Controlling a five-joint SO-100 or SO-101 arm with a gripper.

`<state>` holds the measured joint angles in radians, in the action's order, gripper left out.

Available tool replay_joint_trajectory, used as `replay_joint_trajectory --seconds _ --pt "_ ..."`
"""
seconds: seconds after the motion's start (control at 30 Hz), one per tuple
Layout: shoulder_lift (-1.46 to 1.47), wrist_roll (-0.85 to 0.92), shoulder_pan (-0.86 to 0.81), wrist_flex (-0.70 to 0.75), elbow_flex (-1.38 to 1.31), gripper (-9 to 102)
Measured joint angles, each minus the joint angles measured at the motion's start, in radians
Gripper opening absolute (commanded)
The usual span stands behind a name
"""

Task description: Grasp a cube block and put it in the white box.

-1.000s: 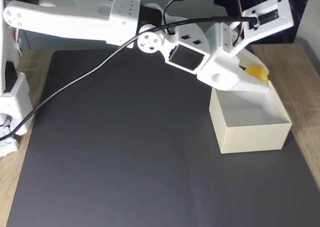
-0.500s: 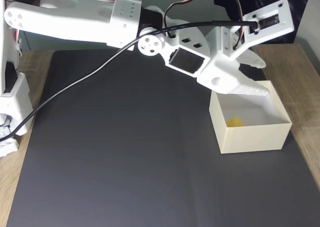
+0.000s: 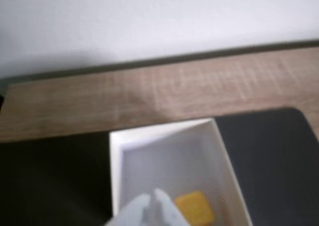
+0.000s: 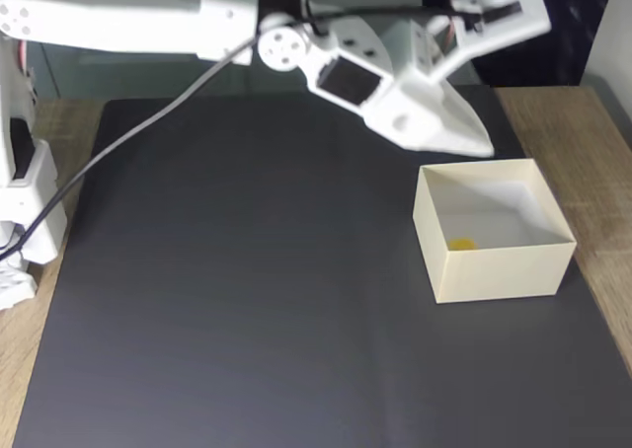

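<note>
Black mat (image 4: 247, 300) on wooden table (image 4: 592, 152)

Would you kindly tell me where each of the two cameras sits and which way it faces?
Wrist view: rides on the arm, looking forward and down into the white box toward the wooden table edge and wall; the tool tips show at the bottom.
Fixed view: mounted high in front, looking down on the dark mat; the arm and tool cross the top.
Shared: the box with the cube block inside.

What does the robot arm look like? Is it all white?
Mostly white. In the fixed view the arm is chunky white plastic with a round wheel-shaped joint, dark rectangular motor blocks, and black cables looping off it. Its gripper is white too, with fingers narrowing to points.
</note>
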<state>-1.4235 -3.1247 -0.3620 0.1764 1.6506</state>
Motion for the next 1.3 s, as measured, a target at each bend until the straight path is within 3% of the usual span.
replay_joint_trajectory --seconds 0.73,1.3 --pt "-0.999 0.009 0.11 0.069 0.887 0" --pt "-1.701 0.009 0.101 0.344 1.335 0"
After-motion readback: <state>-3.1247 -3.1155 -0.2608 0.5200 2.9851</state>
